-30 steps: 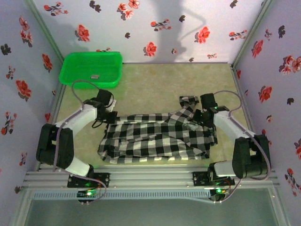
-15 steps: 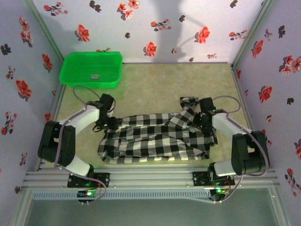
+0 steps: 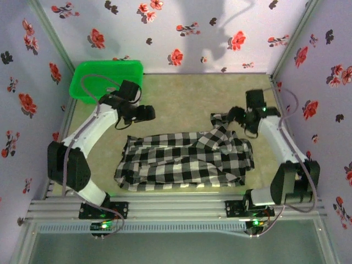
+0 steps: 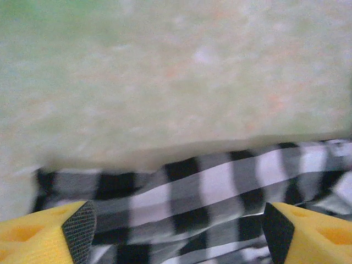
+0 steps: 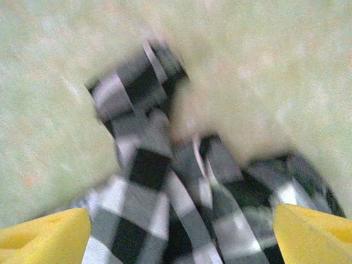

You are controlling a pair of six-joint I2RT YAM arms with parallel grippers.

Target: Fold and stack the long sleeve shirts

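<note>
Got the black-and-white checked shirt (image 3: 184,162) lying crumpled across the middle of the bench (image 3: 187,96), stretched left to right, with one sleeve end poking toward the far right. Seeing the left jaws spread wide and gripping nothing, yellow fingertips (image 4: 38,234) down in the bottom corners of the left wrist view, with the shirt's far edge and bare bench below. Hovering just past that far edge, near the left end, in the top view. Same deal with the right jaws: wide open, holding nothing, hanging over the bunched-up sleeve end at the far right. Also spotting a green basket (image 3: 107,80) in the far-left corner, well apart from the shirt. Pretty blurry on both wrist cams, so no finer detail.
</note>
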